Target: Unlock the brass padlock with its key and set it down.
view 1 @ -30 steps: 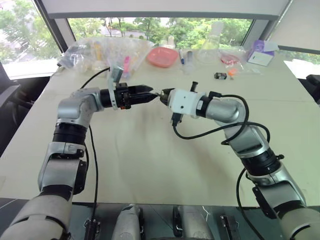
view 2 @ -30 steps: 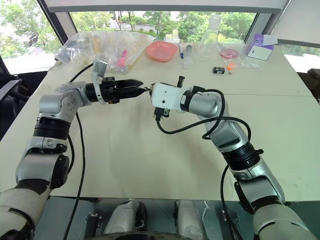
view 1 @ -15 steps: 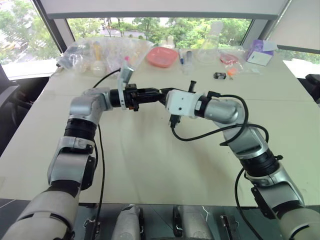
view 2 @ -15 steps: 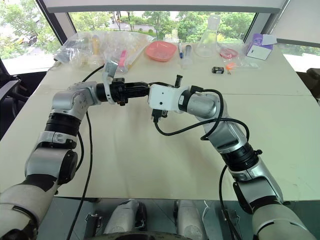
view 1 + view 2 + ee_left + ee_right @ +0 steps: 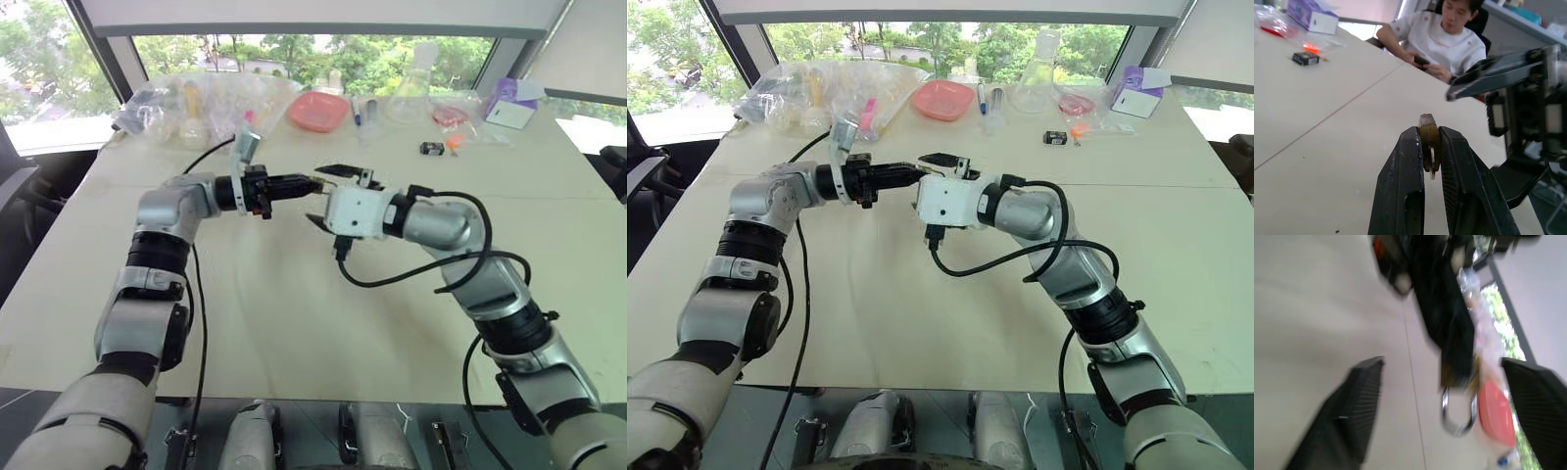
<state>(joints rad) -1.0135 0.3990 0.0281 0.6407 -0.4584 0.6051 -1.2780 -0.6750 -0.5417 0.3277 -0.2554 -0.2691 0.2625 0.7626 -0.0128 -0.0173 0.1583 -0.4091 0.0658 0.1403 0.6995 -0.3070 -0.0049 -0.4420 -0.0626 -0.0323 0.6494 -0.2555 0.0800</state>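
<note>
Above the middle of a pale desk (image 5: 294, 323), the left claw (image 5: 1428, 142) is pinching a small brass padlock (image 5: 1428, 137) between its two black fingers (image 5: 1403, 191), holding it in the air with the claw pointing toward the robot's right. The lock's brass body is sitting at the fingertips, and in the right wrist view its thin silvery shackle (image 5: 1457, 413) is hanging free beyond the fingers. No key can be made out.

Facing it, the right claw (image 5: 325, 196) is standing wide apart, one finger above and one below the padlock, close to it but not touching. In the left wrist view the spread black jaws are looming just beside the lock.

Along the desk's far edge, well apart from both arms, clear plastic bags (image 5: 196, 98), a pink dish (image 5: 318, 110), a glass flask (image 5: 411, 93), a purple box (image 5: 511, 103) and a small black-and-orange object (image 5: 439, 147) are lying by the window. A person in a white shirt (image 5: 1437, 41) is sitting at the desk's side.
</note>
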